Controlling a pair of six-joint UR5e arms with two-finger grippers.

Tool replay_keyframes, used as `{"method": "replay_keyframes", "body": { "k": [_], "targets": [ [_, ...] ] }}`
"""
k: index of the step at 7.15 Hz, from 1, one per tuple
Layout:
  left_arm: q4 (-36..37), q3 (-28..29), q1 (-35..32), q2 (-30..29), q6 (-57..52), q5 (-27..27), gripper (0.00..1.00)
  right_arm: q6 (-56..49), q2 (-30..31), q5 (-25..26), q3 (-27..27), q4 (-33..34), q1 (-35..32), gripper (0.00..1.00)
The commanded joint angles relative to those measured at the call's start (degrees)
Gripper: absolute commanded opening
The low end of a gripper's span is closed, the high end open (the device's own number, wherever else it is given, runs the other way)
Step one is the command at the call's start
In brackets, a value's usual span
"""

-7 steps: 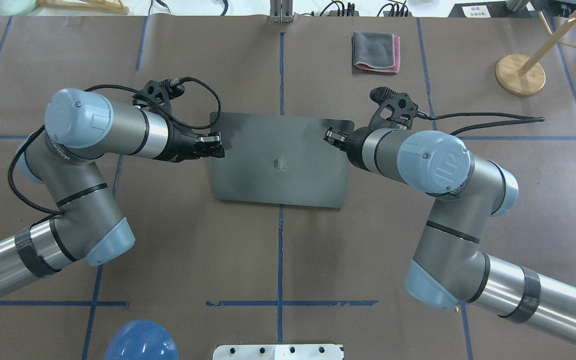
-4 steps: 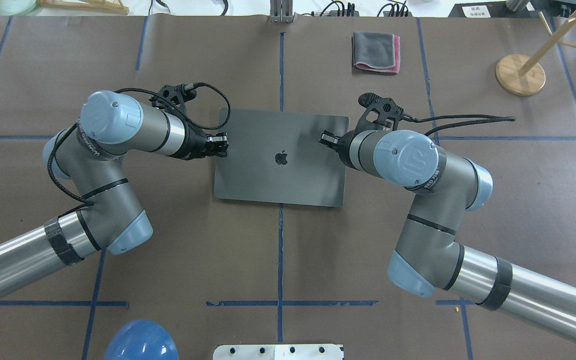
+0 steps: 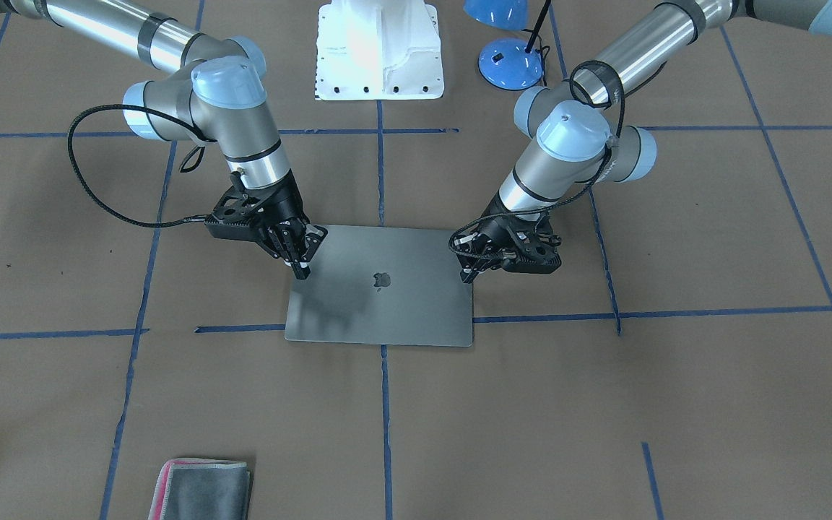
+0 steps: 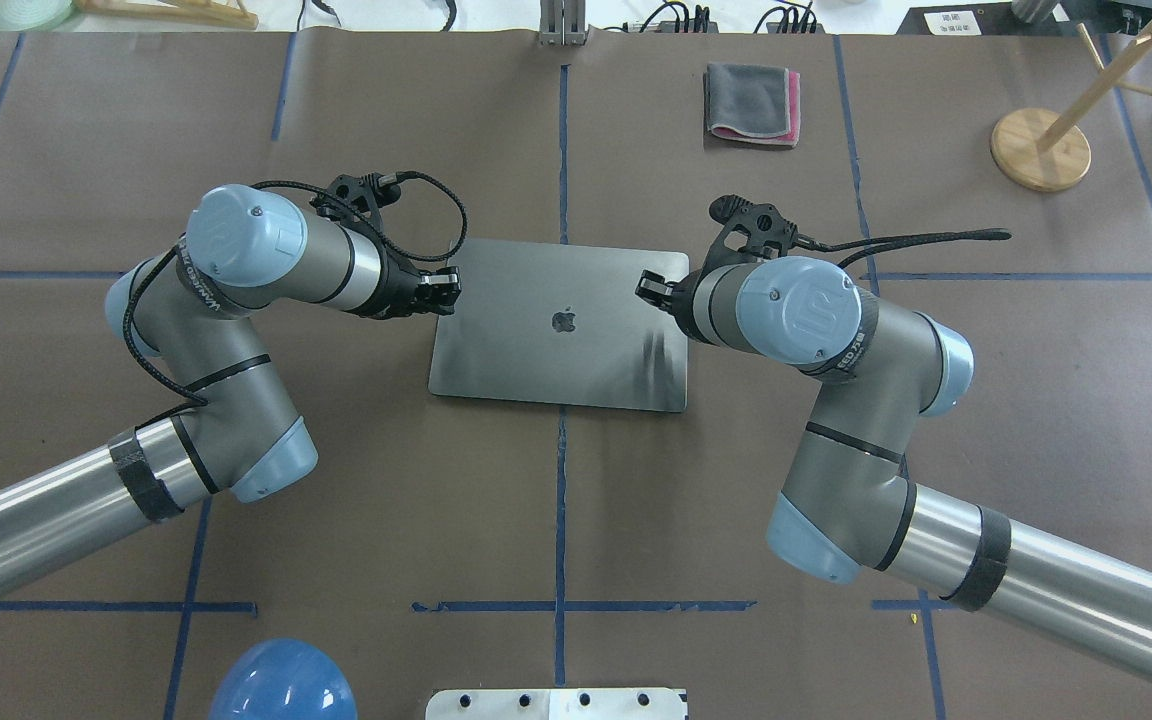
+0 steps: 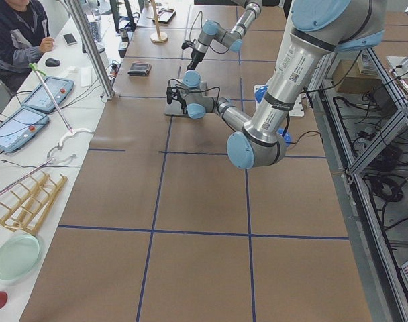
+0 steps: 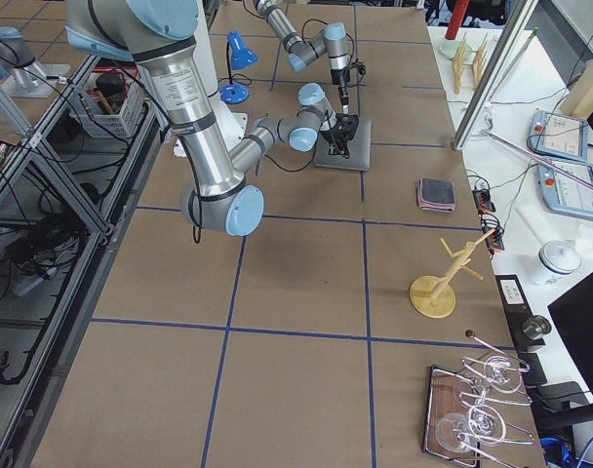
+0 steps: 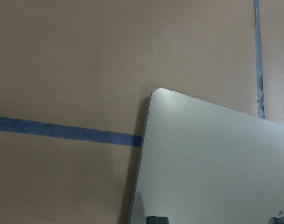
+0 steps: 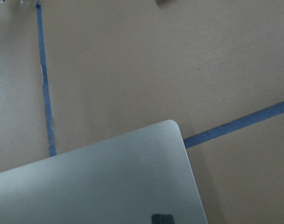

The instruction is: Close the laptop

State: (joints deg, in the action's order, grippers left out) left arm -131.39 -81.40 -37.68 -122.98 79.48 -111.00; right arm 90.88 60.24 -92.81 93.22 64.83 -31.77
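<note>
The space-grey laptop [image 4: 556, 350] lies in the middle of the table with its lid down flat or nearly flat and the apple logo facing up. Its keys and screen are hidden. It also shows in the front view [image 3: 387, 310]. My left gripper [image 4: 446, 290] is shut and points down at the lid's left edge, seen on the right in the front view [image 3: 468, 273]. My right gripper [image 4: 648, 285] is shut and points down at the lid's right edge [image 3: 302, 269]. Each wrist view shows a far corner of the lid [image 7: 216, 163] [image 8: 109, 182].
A folded grey cloth with a pink edge [image 4: 751, 105] lies beyond the laptop. A wooden stand [image 4: 1041, 150] is at the far right. A blue lamp [image 4: 281, 685] and the white robot base [image 3: 378, 50] are on the robot's side.
The lid has come down: its far edge now sits nearer me and lower. Both grippers have followed it down and drawn slightly inward.
</note>
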Motion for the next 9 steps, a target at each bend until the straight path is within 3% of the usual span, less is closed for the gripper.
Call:
{"method": "replay_keyframes", "body": {
  "k": [1,2,3,5,9],
  "targets": [
    [2.1,-0.9,-4.7,0.5,-0.2,-12.2,1.00,-1.1,0.7,-12.4,4.6,7.9,-4.9,0.99],
    [5.0,-3.3,-8.2,2.9,-0.4,-18.6,1.00,-6.4,1.0,-14.7,6.4,12.1,-6.2,0.99],
    [6.4,-5.3,-9.2,5.7,-5.8,-21.1,1.00,-14.9,2.9,-17.1,10.1,18.1,-7.3,0.99],
    [9.9,-6.8,-10.5,12.0,-21.6,-21.1,1.00,-31.4,8.2,-22.7,12.8,22.9,-12.7,0.99],
    [30.4,-6.8,-23.8,14.9,-60.6,-20.9,1.00,-62.6,19.2,-30.4,12.5,25.2,-26.7,0.99]
  ]
}}
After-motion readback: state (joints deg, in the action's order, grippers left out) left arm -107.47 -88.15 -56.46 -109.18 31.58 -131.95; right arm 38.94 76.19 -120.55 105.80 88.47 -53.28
